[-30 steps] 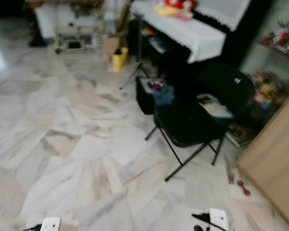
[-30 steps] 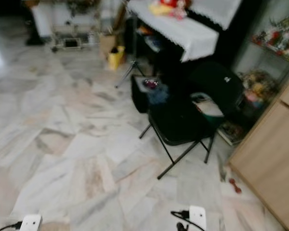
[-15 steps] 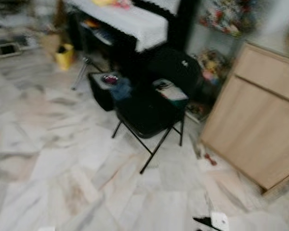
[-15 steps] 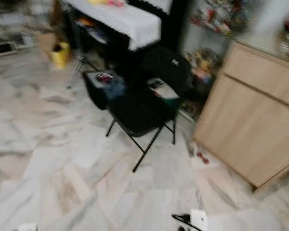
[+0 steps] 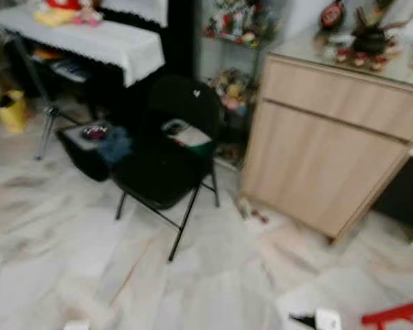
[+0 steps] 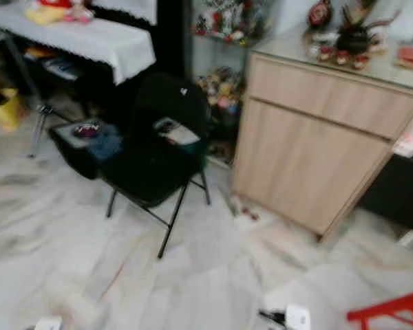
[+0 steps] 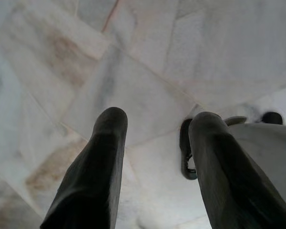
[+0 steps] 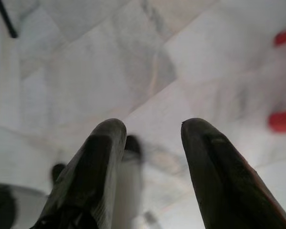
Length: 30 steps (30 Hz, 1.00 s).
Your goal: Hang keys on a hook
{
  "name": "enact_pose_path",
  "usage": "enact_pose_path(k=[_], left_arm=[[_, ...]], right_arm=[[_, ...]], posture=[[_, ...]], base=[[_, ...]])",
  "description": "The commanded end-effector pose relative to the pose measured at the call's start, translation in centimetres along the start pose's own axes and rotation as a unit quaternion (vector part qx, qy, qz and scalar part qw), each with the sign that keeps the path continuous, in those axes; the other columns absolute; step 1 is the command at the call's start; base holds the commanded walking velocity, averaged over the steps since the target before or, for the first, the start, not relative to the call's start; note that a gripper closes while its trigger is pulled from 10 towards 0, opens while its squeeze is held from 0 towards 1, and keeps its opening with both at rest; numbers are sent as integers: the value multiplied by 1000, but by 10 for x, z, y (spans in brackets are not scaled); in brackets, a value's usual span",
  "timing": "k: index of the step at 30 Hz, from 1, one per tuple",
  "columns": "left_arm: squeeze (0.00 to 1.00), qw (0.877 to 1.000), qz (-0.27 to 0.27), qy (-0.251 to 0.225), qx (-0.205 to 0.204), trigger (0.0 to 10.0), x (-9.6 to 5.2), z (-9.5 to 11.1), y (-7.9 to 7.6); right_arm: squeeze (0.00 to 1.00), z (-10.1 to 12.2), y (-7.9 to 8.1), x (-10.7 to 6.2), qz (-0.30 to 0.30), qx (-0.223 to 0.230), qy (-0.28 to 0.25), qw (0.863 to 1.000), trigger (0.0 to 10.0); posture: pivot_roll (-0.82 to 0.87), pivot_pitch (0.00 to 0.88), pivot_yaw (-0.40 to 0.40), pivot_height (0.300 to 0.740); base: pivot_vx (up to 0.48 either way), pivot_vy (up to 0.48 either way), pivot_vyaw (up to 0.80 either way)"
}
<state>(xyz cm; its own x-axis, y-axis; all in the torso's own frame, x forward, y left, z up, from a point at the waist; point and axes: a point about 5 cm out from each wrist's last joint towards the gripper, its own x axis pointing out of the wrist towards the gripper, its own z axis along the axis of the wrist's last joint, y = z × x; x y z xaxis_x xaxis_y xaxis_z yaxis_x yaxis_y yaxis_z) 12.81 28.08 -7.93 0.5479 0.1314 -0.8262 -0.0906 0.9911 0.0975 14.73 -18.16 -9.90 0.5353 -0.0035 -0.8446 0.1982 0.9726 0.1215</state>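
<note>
Head stereo pair: looking forward and down, sharing the black folding chair (image 5: 166,162) and wooden cabinet (image 5: 330,144). Wrist cameras: each pointing down along its fingers, high above marble floor (image 7: 148,62).

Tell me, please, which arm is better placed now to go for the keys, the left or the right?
Neither yet, I think. The left gripper and the right gripper both hang open and empty over the marble floor. I cannot make out keys or a hook; the wooden cabinet stands to the robot's right.

Marble floor (image 5: 69,247) under folding chair (image 5: 162,161)
</note>
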Motion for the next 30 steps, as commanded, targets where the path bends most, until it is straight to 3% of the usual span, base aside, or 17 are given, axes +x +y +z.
enact_pose_path(k=[1, 7, 12, 16, 17, 19, 20, 22, 30], left_arm=[[0, 1000, 2, -6, 2, 10000, 0, 2, 1], [0, 1000, 8, -10, -4, 10000, -3, 0, 8], [0, 1000, 6, -12, -7, 10000, -4, -2, 9], [0, 1000, -5, -6, 6, 10000, -3, -3, 4], [0, 1000, -12, -5, 15, 10000, -2, -4, 1], [0, 1000, -13, -5, 17, 10000, -2, -4, -1], [0, 1000, -12, -8, 14, 10000, -2, -6, -5], [0, 1000, -11, -10, 13, 10000, -2, -7, -7], [0, 1000, 9, -14, -4, 10000, -3, -12, -10]], right_arm=[[0, 1, -6, -1, -9, 9, -1, 1000, 10000], [0, -4, 1, -1, 5, -12, 13, 1000, 10000], [0, -3, 2, -1, 19, -57, 10, 998, 10000], [0, -2, -3, -1, 6, -41, 0, 999, 10000], [0, -3, -8, -2, -10, -15, -5, 1000, 10000], [0, -3, -10, -3, -16, -5, -7, 1000, 10000], [0, 24, -10, 2, -19, 4, -31, 999, 10000], [0, 41, -8, 5, -18, 9, -44, 999, 10000], [0, 34, -3, 5, -4, 1, -25, 1000, 10000]], posture=[[196, 0, 0, 736], [193, 0, -19, 736], [151, 0, -5, 736], [150, 0, 18, 736], [146, 0, 20, 736], [146, 0, 19, 736], [153, 0, 9, 736], [160, 0, -2, 736], [162, 0, -42, 736]], base=[[0, 0, -800], [0, 0, -800], [0, 0, -800], [0, 0, -800], [0, 0, 0], [0, 0, 0], [0, 0, 0], [0, 0, 0], [0, -300, 0]])
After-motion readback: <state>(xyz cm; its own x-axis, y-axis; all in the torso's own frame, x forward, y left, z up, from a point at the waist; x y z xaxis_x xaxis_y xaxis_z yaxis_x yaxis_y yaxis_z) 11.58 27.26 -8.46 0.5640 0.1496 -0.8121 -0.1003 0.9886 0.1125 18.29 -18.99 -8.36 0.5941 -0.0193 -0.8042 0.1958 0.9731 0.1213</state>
